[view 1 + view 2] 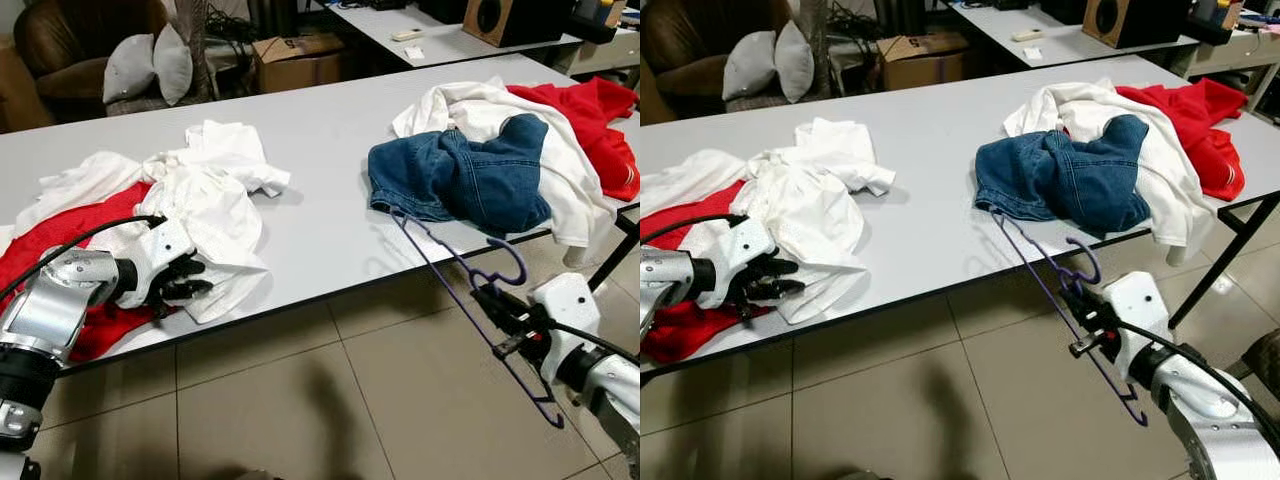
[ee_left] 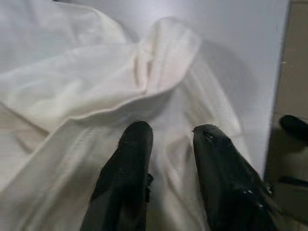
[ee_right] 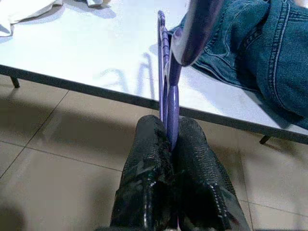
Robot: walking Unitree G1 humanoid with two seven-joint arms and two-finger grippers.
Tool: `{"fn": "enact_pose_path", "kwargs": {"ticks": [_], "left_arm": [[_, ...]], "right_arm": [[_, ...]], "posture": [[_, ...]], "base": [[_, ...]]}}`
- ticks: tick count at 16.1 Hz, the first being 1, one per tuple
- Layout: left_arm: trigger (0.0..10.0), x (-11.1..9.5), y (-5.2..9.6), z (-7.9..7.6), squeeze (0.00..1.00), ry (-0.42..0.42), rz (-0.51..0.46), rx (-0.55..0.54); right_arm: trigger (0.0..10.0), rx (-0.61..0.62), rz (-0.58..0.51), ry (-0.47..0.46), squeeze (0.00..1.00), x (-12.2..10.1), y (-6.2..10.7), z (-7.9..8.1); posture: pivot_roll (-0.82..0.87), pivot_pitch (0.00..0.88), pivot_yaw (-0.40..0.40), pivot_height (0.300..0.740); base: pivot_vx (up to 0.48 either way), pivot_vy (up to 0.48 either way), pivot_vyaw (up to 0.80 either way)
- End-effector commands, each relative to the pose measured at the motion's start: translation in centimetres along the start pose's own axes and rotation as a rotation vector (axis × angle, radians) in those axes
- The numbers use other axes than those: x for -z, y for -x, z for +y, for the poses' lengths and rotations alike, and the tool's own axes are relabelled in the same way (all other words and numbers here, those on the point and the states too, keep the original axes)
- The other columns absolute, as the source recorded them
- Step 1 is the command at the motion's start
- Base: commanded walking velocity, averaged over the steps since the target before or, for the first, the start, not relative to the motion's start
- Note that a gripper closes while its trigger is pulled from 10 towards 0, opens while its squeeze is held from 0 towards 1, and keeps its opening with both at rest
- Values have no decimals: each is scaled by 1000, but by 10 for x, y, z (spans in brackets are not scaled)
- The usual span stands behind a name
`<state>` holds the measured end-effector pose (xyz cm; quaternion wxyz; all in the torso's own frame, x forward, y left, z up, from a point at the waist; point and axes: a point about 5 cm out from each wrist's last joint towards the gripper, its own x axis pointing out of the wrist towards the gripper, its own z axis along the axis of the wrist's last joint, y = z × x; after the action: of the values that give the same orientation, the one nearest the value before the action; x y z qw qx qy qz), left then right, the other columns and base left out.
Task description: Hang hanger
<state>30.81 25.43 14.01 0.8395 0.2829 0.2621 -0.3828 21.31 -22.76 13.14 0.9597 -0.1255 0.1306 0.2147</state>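
The right gripper [image 3: 169,139] has its two black fingers [image 3: 147,159] pressed together on the purple hanger [image 1: 455,290], pinching it just below the hook. It holds the hanger out over the tiled floor [image 1: 330,400], in front of the table's near edge. From the fingers the hanger slopes up and away, its far tip reaching the edge of the blue jeans [image 1: 465,175], while the other end hangs down past the wrist toward the floor.

The left gripper [image 1: 185,285] rests on a crumpled white shirt [image 1: 205,200] at the table's near-left side, its fingers [image 2: 127,163] set apart with white cloth lying between and beneath them.

The long grey table [image 1: 310,140] carries two heaps of laundry. The left heap is the white shirt over a red cloth [image 1: 60,250]. The right heap is the jeans on top of a white garment [image 1: 480,105], with a red garment [image 1: 590,115] behind it.

Beyond the table stand a brown armchair [image 1: 70,50] with two grey cushions [image 1: 150,65], a cardboard box [image 1: 297,60], and a second table [image 1: 440,35] bearing a wooden speaker [image 1: 510,18].
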Motion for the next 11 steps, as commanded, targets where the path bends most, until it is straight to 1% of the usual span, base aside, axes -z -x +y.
{"fn": "enact_pose_path", "kwargs": {"ticks": [1,4,6,8,10,11], "left_arm": [[0,-8,3,4,0,-26,-10,-35],[0,-9,3,-8,0,-11,-16,14],[0,-9,2,-11,0,-3,-27,23],[0,-14,0,-12,0,9,-58,13],[0,-29,-6,-9,0,38,-143,-17],[0,-45,-11,-4,0,71,-244,-59]], "right_arm": [[10000,4,-3,-1,0,0,-1,-1],[10000,6,4,-11,0,2,0,1],[10000,4,6,-11,0,2,-1,1],[10000,10,3,-10,0,1,-1,-1],[10000,24,5,-9,0,1,0,-3],[10000,42,2,-8,0,1,0,-5]], "posture": [[-56,0,55,740],[-50,0,49,740],[-50,0,48,740],[-51,0,48,740],[-54,0,46,740],[-58,0,47,740]], "base": [[0,0,0],[0,0,0],[0,0,0],[0,0,0],[0,0,0],[0,0,0]]}}
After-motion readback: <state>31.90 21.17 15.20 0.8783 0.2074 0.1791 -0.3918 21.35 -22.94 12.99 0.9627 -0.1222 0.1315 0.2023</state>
